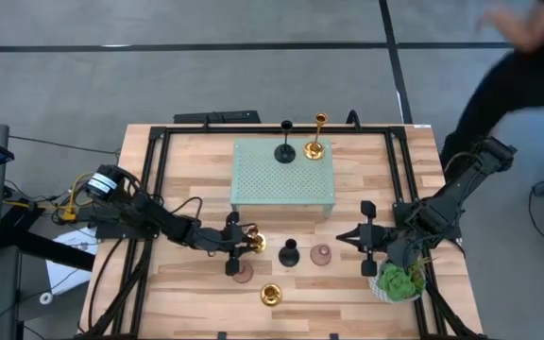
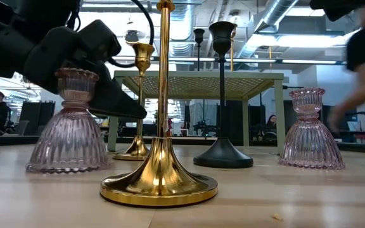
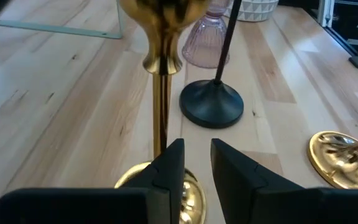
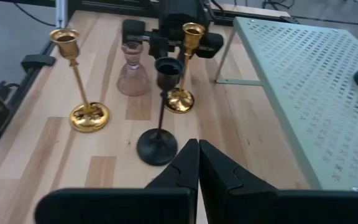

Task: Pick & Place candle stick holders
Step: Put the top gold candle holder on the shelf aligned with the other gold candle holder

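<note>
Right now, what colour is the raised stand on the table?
Pale green with a dotted perforated top, clearest in the high view.

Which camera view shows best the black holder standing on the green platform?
The high view: black holder stands whole on the green platform, beside a gold one. The low view shows only its top behind others; the right wrist view only its base edge; the left wrist view nothing.

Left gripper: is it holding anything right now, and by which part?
It cannot be told for sure. The left gripper has its jaws narrowly parted beside the stem of a gold holder, low near its base; a firm hold is not visible. The right gripper holds nothing.
</note>
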